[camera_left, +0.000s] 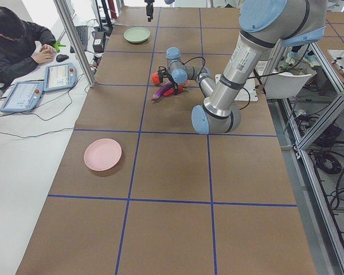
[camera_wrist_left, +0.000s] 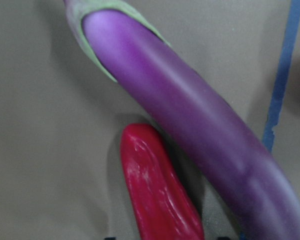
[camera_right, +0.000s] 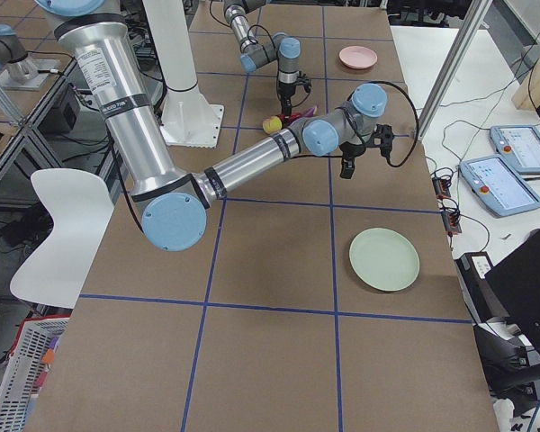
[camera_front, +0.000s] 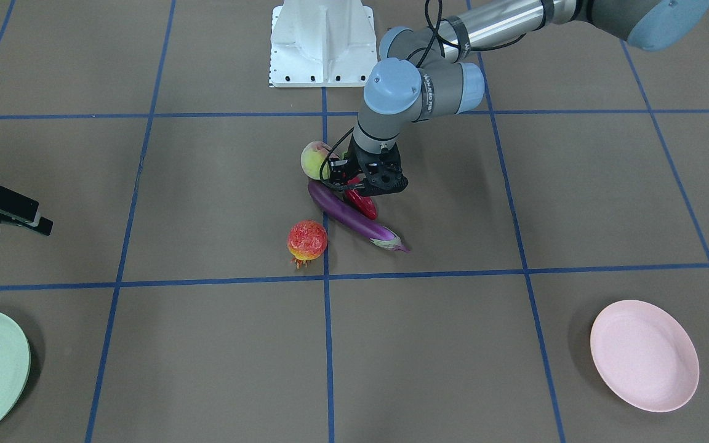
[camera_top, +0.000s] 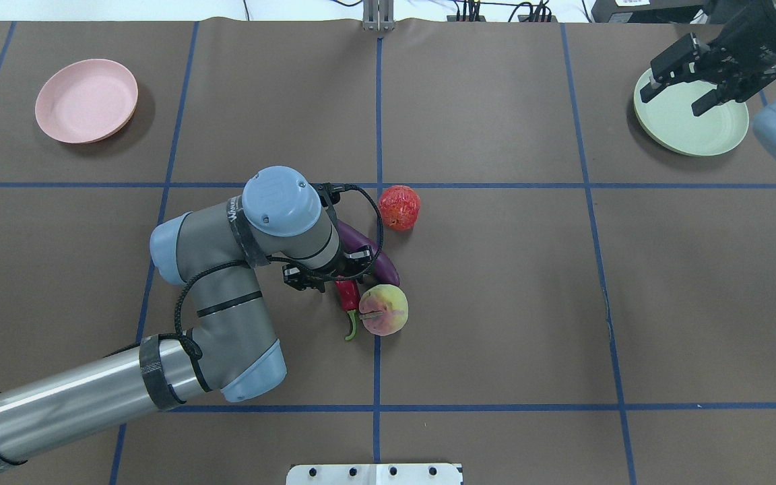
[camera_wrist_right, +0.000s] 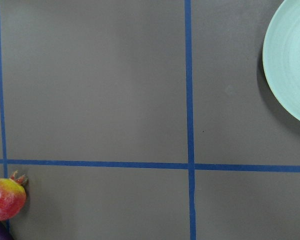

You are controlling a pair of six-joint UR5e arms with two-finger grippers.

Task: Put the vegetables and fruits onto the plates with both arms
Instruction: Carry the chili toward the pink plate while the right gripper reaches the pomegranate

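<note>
The purple eggplant lies aslant at the table's middle, with the red chili pepper against it. The peach touches the chili's stem end and the pomegranate sits apart. My left gripper is low over the chili and open; the left wrist view shows the chili between dark fingertips, beside the eggplant. My right gripper is open and empty, hanging beside the mint plate. The pink plate is empty at the far left.
The white base block stands at the robot's edge of the table. Blue tape lines cross the brown table cover. An operator sits at a side desk with tablets, off the table.
</note>
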